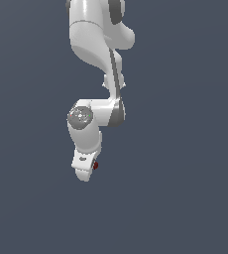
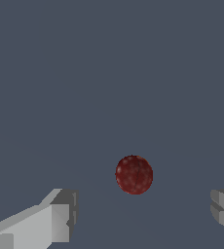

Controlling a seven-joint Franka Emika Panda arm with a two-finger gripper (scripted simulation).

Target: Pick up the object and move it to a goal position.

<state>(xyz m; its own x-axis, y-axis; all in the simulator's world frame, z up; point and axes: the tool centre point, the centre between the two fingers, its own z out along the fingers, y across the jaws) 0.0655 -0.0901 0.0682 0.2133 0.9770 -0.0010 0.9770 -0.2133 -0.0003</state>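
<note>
**Wrist view: tool open, lump ahead of the fingers**

In the wrist view I see my tool [image 2: 142,216] spread wide, one finger [image 2: 55,219] and the other at opposite edges, gripping nothing. The dark red lump [image 2: 134,174] sits on the surface [image 2: 109,73] just beyond the fingertips, between their lines and touching neither. In the exterior view my arm [image 1: 93,44] hangs down, and the lump [image 1: 95,165] peeks out right beside the tool [image 1: 85,171], partly hidden by it.
</note>
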